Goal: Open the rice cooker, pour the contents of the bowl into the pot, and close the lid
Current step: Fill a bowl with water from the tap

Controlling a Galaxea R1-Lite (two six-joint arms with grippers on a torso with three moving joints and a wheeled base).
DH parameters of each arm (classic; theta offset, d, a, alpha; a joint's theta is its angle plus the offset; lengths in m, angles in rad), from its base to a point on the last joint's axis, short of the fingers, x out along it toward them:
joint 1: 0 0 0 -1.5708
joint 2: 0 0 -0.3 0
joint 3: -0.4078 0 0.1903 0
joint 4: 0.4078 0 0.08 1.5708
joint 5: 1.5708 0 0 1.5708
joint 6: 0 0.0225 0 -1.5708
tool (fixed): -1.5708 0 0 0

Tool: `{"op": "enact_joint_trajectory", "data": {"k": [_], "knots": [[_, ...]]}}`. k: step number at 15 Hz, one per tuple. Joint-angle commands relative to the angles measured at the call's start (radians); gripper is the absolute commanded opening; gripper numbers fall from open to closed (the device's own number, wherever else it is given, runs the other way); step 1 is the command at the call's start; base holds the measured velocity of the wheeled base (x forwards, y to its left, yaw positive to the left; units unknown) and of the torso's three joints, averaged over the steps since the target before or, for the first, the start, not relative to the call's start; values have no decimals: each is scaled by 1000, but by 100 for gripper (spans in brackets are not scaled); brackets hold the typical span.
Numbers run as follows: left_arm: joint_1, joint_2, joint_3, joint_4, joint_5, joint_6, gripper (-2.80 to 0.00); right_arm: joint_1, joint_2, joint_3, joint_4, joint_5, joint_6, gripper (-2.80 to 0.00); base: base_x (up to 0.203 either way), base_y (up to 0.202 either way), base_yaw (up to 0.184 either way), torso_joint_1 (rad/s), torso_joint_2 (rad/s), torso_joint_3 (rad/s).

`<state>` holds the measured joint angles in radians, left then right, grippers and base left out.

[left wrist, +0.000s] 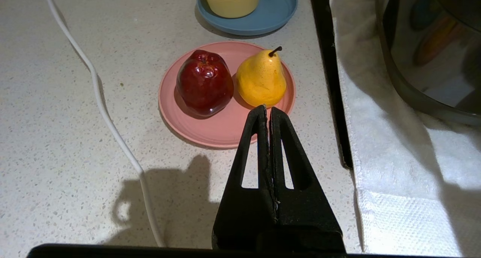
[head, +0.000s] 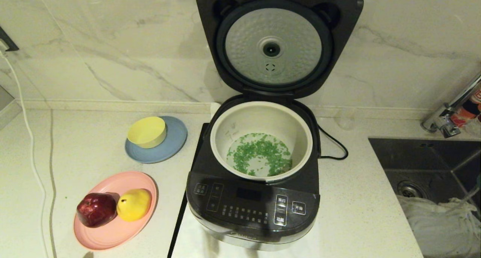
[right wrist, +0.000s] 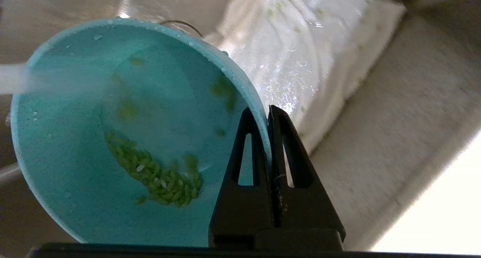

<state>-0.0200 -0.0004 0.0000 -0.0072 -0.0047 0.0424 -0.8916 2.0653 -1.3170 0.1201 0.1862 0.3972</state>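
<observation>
The speckled white stone table (head: 75,145) carries the large black squarish rice cooker (head: 252,198), which stands open: its hinged black lid (head: 279,44) is upright against the marble wall, dimpled silver inner plate facing out. Inside sits the round cream-white inner pot (head: 261,138), with a loose scatter of small bright green chopped bits (head: 259,154) across its bottom.

The right hand (right wrist: 267,111) does not show in the head view. Its own camera shows it clenched on the rim of the small round teal-blue plastic bowl (right wrist: 75,156), one finger inside the wall and one outside. The bowl is held about upright, over a crumpled white cloth (right wrist: 300,51). A small clump of green bits (right wrist: 158,179) clings low in the bowl, just ahead of the fingers, with a few strays further out.

The left hand (left wrist: 268,109) is parked with its fingers pressed together and empty, hovering above the table; a pink plate (left wrist: 210,132) with a red apple (left wrist: 204,83) and a yellow pear (left wrist: 261,79) lies just beyond its tips.

Judging from this, pouring is mostly done but incomplete, and the lid is not yet closed. The risk is that the leftover, damp-looking bits drop outside the pot, since the bowl hangs away from the cooker. The thin rim grip could also let the bowl swivel or slip.
</observation>
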Motion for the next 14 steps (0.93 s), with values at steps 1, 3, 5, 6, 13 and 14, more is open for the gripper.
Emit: {"op": "enact_joint_trajectory", "data": {"k": [1,3,5,6,13,14], "knots": [[0,-1,9,0,0,0,-280,20,1,-7,-6,1,2,-280,0,0,0,0,0,0],[0,-1,9,0,0,1,-280,33,16,-36,-17,-3,7,-280,0,0,0,0,0,0],[0,-1,9,0,0,-1,-280,36,28,-60,-16,-4,11,-280,0,0,0,0,0,0],[0,-1,9,0,0,1,-280,36,35,-65,-14,-5,12,-280,0,0,0,0,0,0],[0,-1,9,0,0,1,-280,99,-197,113,1,-1,-11,-280,0,0,0,0,0,0],[0,-1,9,0,0,1,-280,131,-259,155,11,-1,-18,-280,0,0,0,0,0,0]]}}
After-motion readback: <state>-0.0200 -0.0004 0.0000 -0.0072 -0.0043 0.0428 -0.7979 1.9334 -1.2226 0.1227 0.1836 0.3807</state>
